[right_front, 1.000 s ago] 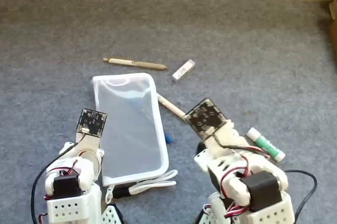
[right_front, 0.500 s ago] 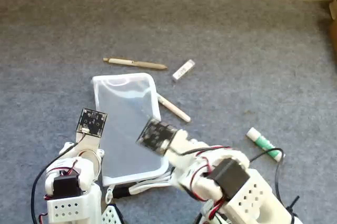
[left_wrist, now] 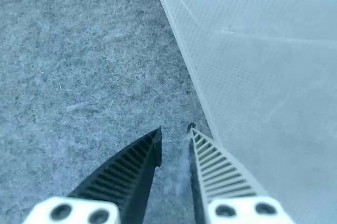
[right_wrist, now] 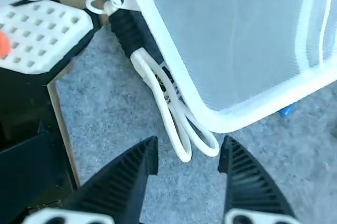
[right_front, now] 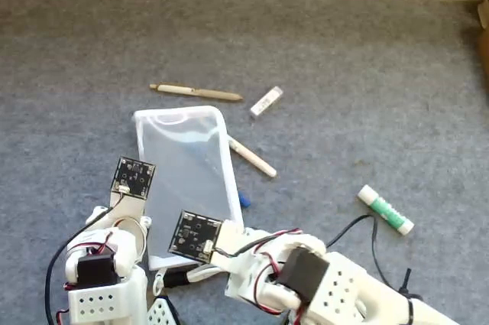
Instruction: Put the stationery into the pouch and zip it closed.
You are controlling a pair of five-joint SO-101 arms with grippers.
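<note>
Pouch flat on carpet. Pen and glue stick lie outside it.
Right gripper: claw wide apart, empty, over strap loop at pouch corner.
Left gripper: claw narrowly parted, just beside pouch edge.
Suggest: pinch both strap strands squarely, clear of carpet.
Zip possibly open; unclear.

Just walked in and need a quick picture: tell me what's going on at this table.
A see-through pouch lies on the grey carpet. The right gripper hangs open over the pouch's white strap by its corner; the left gripper, slightly open and empty, sits beside the pouch's long edge. A brown pen, a white pen, a glue stick and a small white piece lie loose outside it.
</note>
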